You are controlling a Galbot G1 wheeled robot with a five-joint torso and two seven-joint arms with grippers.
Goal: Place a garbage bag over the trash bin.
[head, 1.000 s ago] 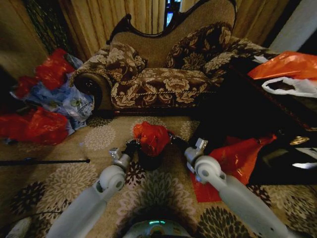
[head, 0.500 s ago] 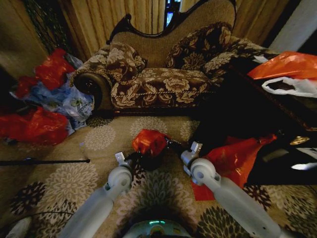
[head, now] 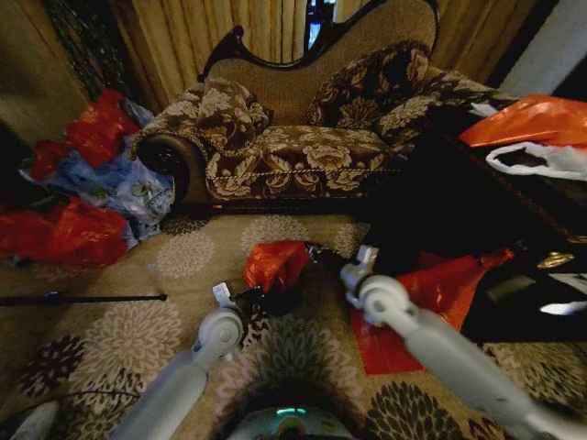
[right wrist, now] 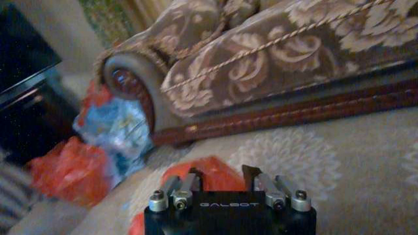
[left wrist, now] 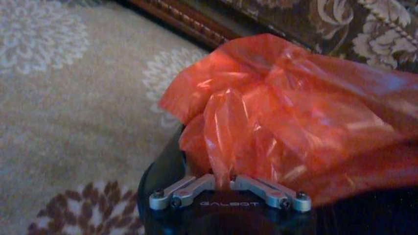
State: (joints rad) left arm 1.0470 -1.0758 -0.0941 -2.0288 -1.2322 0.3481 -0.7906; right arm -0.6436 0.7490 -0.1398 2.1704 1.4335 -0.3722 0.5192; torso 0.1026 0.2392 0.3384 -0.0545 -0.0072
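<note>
The red crinkly garbage bag [head: 275, 264] lies bunched on top of the small black trash bin [head: 282, 298], on the carpet in front of the sofa. My left gripper [head: 251, 295] is at the bin's near left side. The left wrist view has it [left wrist: 222, 178] shut on a fold of the garbage bag [left wrist: 287, 117], just above the bin's dark rim [left wrist: 158, 171]. My right gripper [head: 319, 252] hovers at the bag's far right edge. In the right wrist view its fingers [right wrist: 191, 180] stand apart, with the garbage bag [right wrist: 212, 169] lying beyond them.
A patterned sofa [head: 293, 147] stands right behind the bin. Stuffed red bags [head: 78, 234] and a blue bag lie at the left. A larger orange-red bag [head: 431, 293] lies on the floor at the right beside dark furniture [head: 459, 211]. A black pole [head: 83, 298] lies on the carpet.
The bag has come down from a raised bundle onto the bin. My left gripper went lower with it. My right gripper has begun to open at the bag's right edge.
</note>
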